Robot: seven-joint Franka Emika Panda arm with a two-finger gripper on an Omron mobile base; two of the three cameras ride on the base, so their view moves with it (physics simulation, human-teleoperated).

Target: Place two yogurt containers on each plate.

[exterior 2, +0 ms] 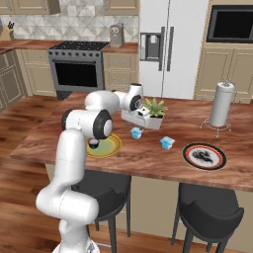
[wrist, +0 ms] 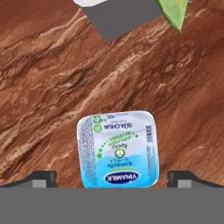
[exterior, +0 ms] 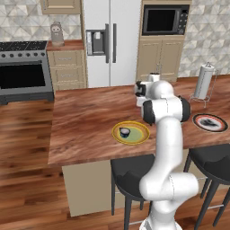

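The gripper (wrist: 112, 177) hangs open over a light blue yogurt cup (wrist: 117, 149), a finger at 3 and 9 o'clock of it. The cup stands upright on the wooden counter (wrist: 52, 87), its squarish lid facing up, just beside the plant pot (wrist: 118, 17) at 12 o'clock. The arm reaches forward, hand pointing down.

Brown wood counter (exterior 2: 148, 158). Yellow plate (exterior 2: 112, 146) sits on it. Right of yellow plate: blue cup (exterior 2: 136, 132), then second blue cup (exterior 2: 167, 143), then dark-rimmed plate (exterior 2: 204, 156). Plant pot (exterior 2: 154, 114) behind cups. Paper towel roll (exterior 2: 221, 105) far right.
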